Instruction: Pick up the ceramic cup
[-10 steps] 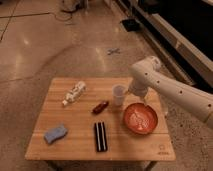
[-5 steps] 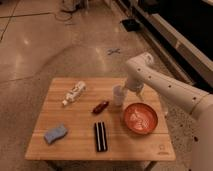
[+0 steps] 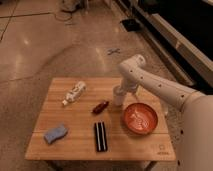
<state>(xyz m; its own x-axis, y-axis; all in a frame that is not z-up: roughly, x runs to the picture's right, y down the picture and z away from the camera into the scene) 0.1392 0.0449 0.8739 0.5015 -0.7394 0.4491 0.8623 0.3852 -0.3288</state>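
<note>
The ceramic cup [image 3: 118, 96] is small and pale. It stands upright on the wooden table [image 3: 75, 145], just left of the orange plate [image 3: 140, 119]. My gripper [image 3: 123, 91] hangs from the white arm that reaches in from the right. It is just right of the cup, with its left finger at the cup's rim, and hides part of it.
A white bottle [image 3: 74, 93] lies at the table's back left. A small red object [image 3: 100, 107] lies left of the cup. A black rectangular object [image 3: 100, 136] lies at the front centre and a blue sponge [image 3: 55, 134] at the front left. Bare floor surrounds the table.
The arm has swung left from above the plate's back edge, and the gripper has come down at the cup's right side. The objects on the table have not moved.
</note>
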